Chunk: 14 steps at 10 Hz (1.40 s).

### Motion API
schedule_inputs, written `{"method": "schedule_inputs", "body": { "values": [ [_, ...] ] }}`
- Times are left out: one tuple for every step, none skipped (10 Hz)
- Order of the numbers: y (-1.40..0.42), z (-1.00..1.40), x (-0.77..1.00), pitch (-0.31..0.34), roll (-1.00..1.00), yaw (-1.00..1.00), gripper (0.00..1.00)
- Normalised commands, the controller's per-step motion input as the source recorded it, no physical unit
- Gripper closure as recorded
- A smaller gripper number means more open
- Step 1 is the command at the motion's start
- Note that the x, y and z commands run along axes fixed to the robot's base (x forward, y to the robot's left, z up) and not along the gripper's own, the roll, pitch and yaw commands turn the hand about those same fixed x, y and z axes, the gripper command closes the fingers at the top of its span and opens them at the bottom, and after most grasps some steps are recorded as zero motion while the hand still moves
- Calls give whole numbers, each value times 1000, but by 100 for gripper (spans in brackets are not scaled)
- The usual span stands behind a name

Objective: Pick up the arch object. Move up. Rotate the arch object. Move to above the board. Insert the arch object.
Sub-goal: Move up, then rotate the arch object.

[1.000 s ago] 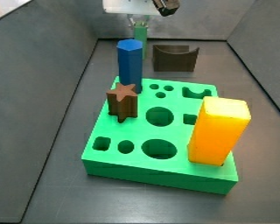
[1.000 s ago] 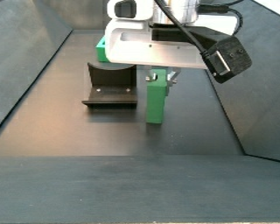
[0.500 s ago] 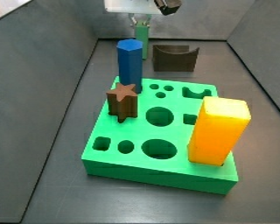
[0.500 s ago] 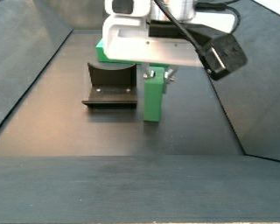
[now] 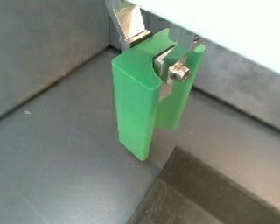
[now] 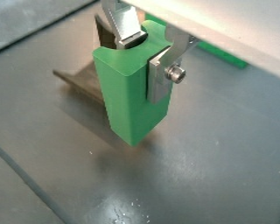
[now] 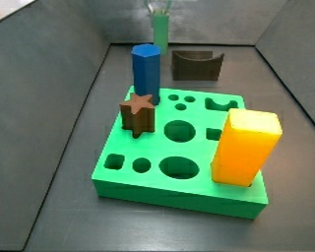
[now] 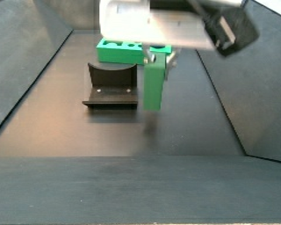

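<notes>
Dark grey floor all round; gripper point(image 5: 164, 54) hangs above it clamped on a tall green peg point(image 5: 140, 101), while the arch object point(image 7: 196, 65) sits behind the board point(image 7: 147, 169).

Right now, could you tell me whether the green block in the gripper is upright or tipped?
Upright. In a side view the green block hangs vertically from the gripper, its lower end off the floor.

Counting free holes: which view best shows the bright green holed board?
A side view: whole board, holes visible. In a side view only its edge shows behind the gripper, shut on a tall green block. Wrist views: barely.
</notes>
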Motion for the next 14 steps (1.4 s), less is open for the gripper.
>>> {"method": "schedule_inputs", "body": {
  "values": [
    [-14, 282, -13, 46, 3, -6, 100],
    [-702, 1000, -463, 0, 0, 0, 100],
    [-707, 1000, -470, -9, 7, 8, 100],
    [-641, 1000, -446, -44, 31, 23, 100],
    [-540, 1000, -389, -38, 54, 28, 100],
    [-482, 1000, -345, -22, 61, 27, 100],
    [-377, 1000, -261, 33, 62, 23, 100],
    [-316, 990, -210, 54, 61, 23, 100],
    [-204, 810, -138, 53, 59, 25, 100],
    [-103, 555, -73, 48, 52, 24, 100],
    [-53, 367, -34, 50, 44, 26, 100],
    [-36, 184, -4, 68, 36, 23, 100],
    [0, 0, 0, 203, -80, 196, 100],
    [-16, 0, 34, 195, -80, 473, 100]
  ]
}}
